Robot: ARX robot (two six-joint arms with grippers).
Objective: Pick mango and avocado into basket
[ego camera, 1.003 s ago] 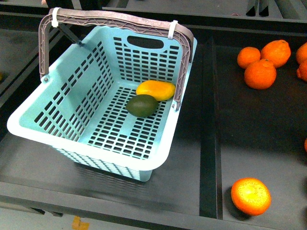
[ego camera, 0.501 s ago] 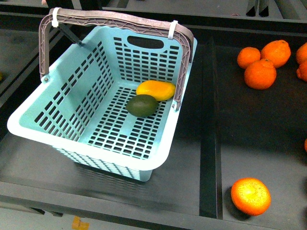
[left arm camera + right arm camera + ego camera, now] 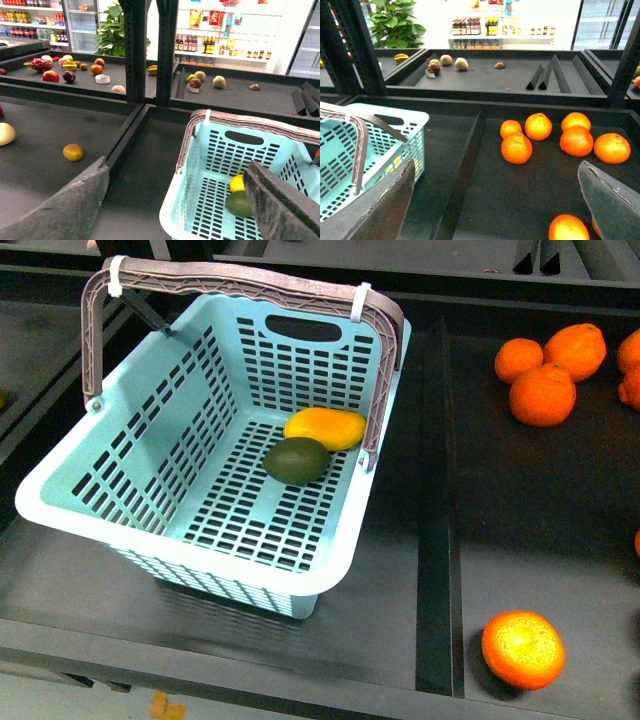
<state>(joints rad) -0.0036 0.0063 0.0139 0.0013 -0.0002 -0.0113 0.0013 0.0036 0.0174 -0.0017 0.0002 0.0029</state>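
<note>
Mango (image 3: 325, 427) and avocado (image 3: 297, 460) lie touching in the basket (image 3: 190, 530).
Both long axes run left-right across the frame; both grippers' jaws spread, empty.

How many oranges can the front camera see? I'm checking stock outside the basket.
7 at least: three full oranges clustered far right, two cut off by the right edge at the top, a sliver lower down, and one alone near the front. More may lie out of frame.
</note>
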